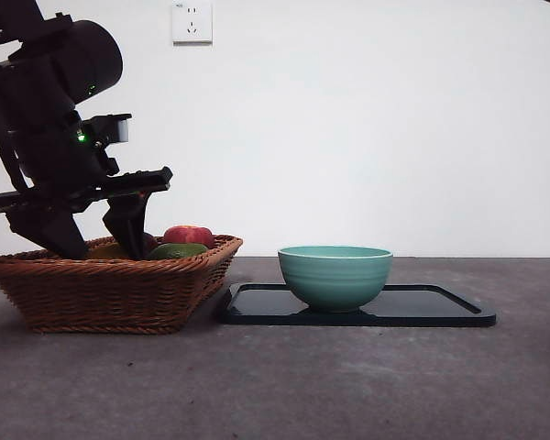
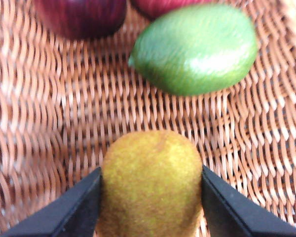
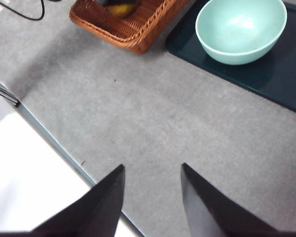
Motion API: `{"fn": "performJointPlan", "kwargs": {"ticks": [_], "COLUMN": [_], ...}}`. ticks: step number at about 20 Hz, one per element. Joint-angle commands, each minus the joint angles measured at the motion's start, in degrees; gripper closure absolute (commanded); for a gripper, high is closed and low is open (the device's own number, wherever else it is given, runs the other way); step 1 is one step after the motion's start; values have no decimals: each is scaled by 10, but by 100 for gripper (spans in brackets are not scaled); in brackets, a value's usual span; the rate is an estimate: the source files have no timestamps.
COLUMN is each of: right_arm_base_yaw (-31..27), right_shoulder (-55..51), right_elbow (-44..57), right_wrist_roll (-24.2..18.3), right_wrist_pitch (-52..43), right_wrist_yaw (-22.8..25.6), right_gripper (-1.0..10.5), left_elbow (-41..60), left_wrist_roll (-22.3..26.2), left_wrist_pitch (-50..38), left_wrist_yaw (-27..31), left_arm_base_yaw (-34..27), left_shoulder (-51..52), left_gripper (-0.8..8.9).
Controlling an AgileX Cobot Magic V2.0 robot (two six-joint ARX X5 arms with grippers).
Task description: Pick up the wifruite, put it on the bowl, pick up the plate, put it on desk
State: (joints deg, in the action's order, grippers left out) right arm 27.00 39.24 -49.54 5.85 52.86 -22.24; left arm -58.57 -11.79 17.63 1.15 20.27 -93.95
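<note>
kiwi (image 2: 152, 182) is clamped between the left gripper (image 2: 151, 197) jaws inside the basket (image 1: 110, 291), near a green fruit (image 2: 197, 48). bowl (image 1: 335, 275) is seated on the black tray (image 1: 440, 310), beside the basket. right gripper (image 3: 152, 197) is held open over the desk (image 3: 177, 128).

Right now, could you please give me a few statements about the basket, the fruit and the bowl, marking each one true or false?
1. The left end effector has its jaws on either side of the kiwifruit in the wicker basket. True.
2. The bowl already holds a fruit. False: the right wrist view shows it empty.
3. The bowl stands on the black tray. True.
4. The right end effector grips the bowl. False: it hangs open above the bare desk.
5. A green fruit lies in the basket. True.
</note>
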Motion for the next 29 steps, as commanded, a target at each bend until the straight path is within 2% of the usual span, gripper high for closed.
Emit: {"fn": "performJointPlan", "kwargs": {"ticks": [1,6,10,12,13,17,21,23,25,29], "right_arm_base_yaw": [3,3,3,3,3,3,3,3,3,3], "right_shoulder": [2,2,2,2,2,2,2,2,2,3], "right_elbow": [-3,-3,-3,-3,-3,-3,-3,-3,-3,-3], "right_wrist_roll": [2,2,2,2,2,9,8,8,9,10], "right_wrist_pitch": [-7,-7,-7,-7,-7,-7,-8,-10,-18,-30], "right_wrist_yaw": [2,2,2,2,2,2,2,2,2,2], "right_gripper": [765,765,765,765,765,765,765,765,765,765], "left_elbow": [-6,-6,-6,-11,-14,-39,-56,-56,-56,-56], "left_wrist_roll": [-18,-18,-18,-18,-17,-15,-4,10,31,106], "left_wrist_pitch": [5,25,21,21,22,39,63,76,99,190], "left_wrist_yaw": [0,0,-1,-1,-1,-1,-7,-36,-105,-196], "left_arm_base_yaw": [3,4,4,4,4,4,5,5,5,13], "left_shoulder": [-14,-14,-14,-13,-12,0,56,104,157,259], "left_gripper": [656,531,516,370,337,342,345,345,346,350]}}
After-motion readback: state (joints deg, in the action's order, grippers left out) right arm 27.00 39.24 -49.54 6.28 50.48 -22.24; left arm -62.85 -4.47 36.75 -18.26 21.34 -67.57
